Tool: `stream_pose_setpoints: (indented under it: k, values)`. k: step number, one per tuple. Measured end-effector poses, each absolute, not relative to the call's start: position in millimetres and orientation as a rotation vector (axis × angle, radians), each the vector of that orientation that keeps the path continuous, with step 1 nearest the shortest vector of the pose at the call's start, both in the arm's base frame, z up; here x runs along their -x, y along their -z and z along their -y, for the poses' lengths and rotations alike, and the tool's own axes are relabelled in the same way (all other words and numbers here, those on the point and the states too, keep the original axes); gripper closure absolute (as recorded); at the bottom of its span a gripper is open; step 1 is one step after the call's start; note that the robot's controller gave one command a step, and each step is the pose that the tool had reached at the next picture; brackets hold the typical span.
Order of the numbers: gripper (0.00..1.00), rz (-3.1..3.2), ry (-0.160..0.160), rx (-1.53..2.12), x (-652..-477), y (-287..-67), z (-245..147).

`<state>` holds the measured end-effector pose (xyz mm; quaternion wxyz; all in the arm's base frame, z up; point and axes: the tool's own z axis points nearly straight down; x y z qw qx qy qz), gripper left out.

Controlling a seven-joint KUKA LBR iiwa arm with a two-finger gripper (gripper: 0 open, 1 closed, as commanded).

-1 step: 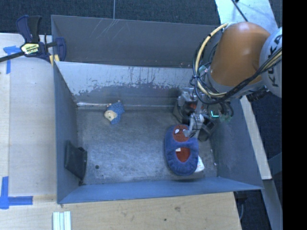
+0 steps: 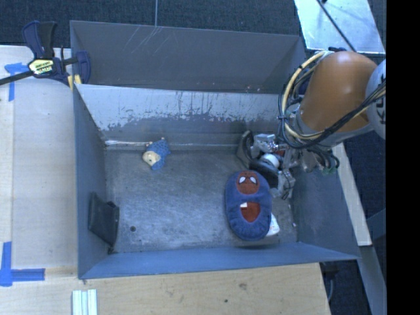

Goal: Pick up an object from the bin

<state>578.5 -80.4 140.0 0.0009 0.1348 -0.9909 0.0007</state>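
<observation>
At least four things in the bin (image 2: 197, 110): blue slipper-shaped toy (image 2: 248, 209) front right, white thing partly under it, small blue-yellow piece (image 2: 155, 154) back left, black block (image 2: 104, 218) front left. Hand (image 2: 281, 176) just beside the toy, half-hidden by cables; can't tell its grip.

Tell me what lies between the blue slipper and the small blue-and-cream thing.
Only bare bin floor, as the camera view shows, between the blue slipper and the small blue-and-cream thing.

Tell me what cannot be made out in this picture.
Camera view:
The claw: partly covered by the arm's cables.
A white thing: mostly hidden by the blue slipper.
A blue-and-cream thing by the back wall: too small to identify.
A black thing, left: too dark to identify.
</observation>
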Motion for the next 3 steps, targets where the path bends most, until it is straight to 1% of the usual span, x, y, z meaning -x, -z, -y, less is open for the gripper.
stream_pose_setpoints:
  k: [1, 2, 3]
  values:
    - [0.00, 2.962, -0.006, -1.076, -569.2, -72.4, 48.1]
    - [1.00, 2.970, -0.007, -1.075, -572.0, -76.8, 47.1]
    - [1.00, 2.531, -0.004, -1.870, -530.3, -200.0, 47.0]
